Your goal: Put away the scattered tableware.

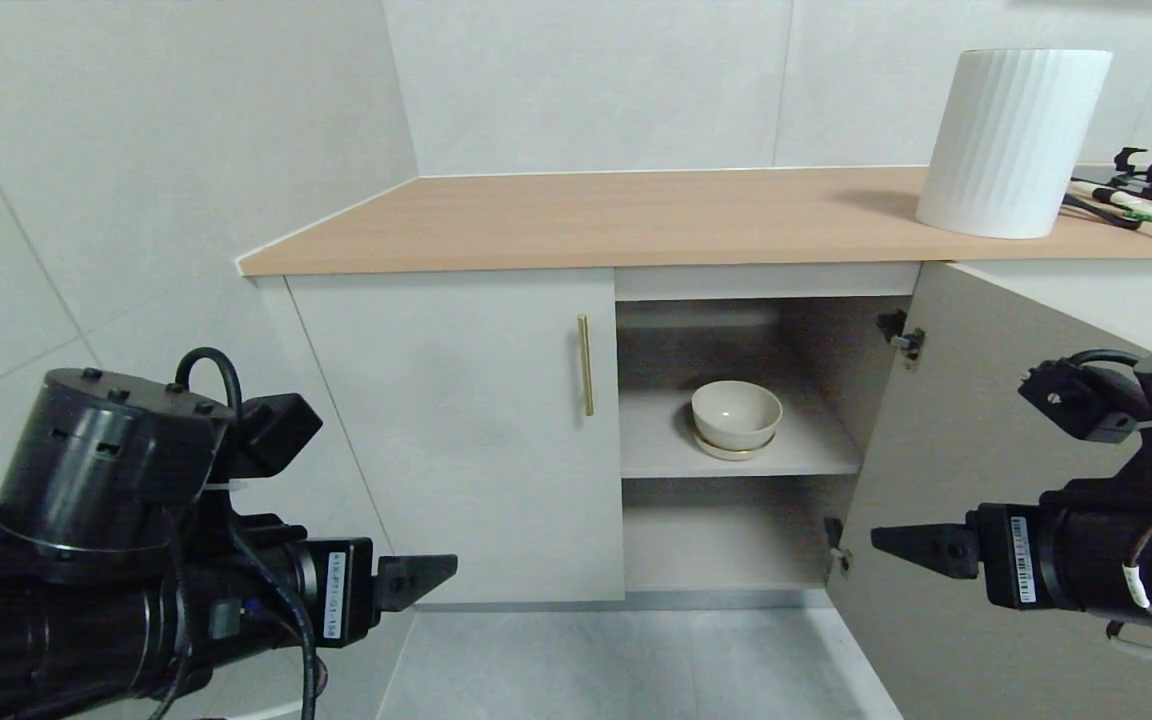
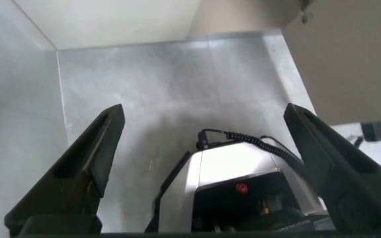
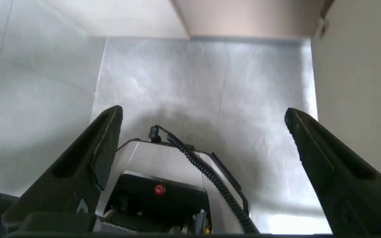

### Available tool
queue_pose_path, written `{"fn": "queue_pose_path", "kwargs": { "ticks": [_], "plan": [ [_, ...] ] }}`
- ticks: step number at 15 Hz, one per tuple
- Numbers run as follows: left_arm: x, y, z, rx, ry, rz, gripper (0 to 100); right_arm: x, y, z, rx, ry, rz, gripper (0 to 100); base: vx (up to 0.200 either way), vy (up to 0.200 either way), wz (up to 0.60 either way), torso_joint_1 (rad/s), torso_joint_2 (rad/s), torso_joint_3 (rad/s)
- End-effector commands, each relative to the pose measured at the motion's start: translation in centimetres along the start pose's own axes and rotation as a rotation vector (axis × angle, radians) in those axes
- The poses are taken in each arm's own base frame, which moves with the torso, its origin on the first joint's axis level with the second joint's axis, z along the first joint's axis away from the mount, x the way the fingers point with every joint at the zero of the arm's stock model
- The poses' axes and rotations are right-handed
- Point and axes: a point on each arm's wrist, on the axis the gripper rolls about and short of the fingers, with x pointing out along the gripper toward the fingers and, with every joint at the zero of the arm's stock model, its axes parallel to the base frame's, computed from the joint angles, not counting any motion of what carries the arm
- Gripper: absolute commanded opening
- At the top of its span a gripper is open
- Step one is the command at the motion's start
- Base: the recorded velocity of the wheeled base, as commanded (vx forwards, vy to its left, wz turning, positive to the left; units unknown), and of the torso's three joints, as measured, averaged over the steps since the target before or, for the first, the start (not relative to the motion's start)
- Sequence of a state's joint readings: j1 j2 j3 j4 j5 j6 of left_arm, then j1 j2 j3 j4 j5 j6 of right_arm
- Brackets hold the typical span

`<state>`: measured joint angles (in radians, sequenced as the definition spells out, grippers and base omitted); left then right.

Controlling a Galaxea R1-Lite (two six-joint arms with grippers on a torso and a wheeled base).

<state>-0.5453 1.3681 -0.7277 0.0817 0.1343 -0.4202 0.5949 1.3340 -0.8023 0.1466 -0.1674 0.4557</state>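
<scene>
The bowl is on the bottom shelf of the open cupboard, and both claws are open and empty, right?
Not quite. The bowl sits on the upper shelf of the open cupboard, not the bottom one, as the head view shows. The left claw and right claw are open and empty.

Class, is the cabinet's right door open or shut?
Open: the right door stands angled outward, exposing the bowl on the shelf inside.

Kitchen: tiled walls [image 1: 586, 80], wood countertop [image 1: 636, 215], cabinet [image 1: 456, 430].
</scene>
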Motion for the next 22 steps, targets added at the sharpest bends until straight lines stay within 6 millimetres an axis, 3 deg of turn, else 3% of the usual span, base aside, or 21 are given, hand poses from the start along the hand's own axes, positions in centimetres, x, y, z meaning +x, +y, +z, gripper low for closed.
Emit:
{"fn": "queue_pose_path", "kwargs": {
  "ticks": [1, 16, 22],
  "plan": [
    [0.1, 0.0, 0.0, 0.001, 0.003, 0.002, 100, 0.1, 0.0, 0.0, -0.001, 0.005, -0.002, 100, 0.0, 0.0, 0.0, 0.0, 0.0, 0.0],
    [0.1, 0.0, -0.1, 0.003, 0.008, 0.002, 100, -0.8, -0.1, -1.7, -0.106, 0.105, -0.002, 100, 0.0, 0.0, 0.0, 0.0, 0.0, 0.0],
    [0.2, 0.1, -0.4, 0.028, 0.018, 0.005, 100, -4.9, -1.5, -4.1, -0.344, 0.279, -0.016, 100, 0.0, -0.2, 0.0, 0.002, 0.0, 0.002]
  ]
}}
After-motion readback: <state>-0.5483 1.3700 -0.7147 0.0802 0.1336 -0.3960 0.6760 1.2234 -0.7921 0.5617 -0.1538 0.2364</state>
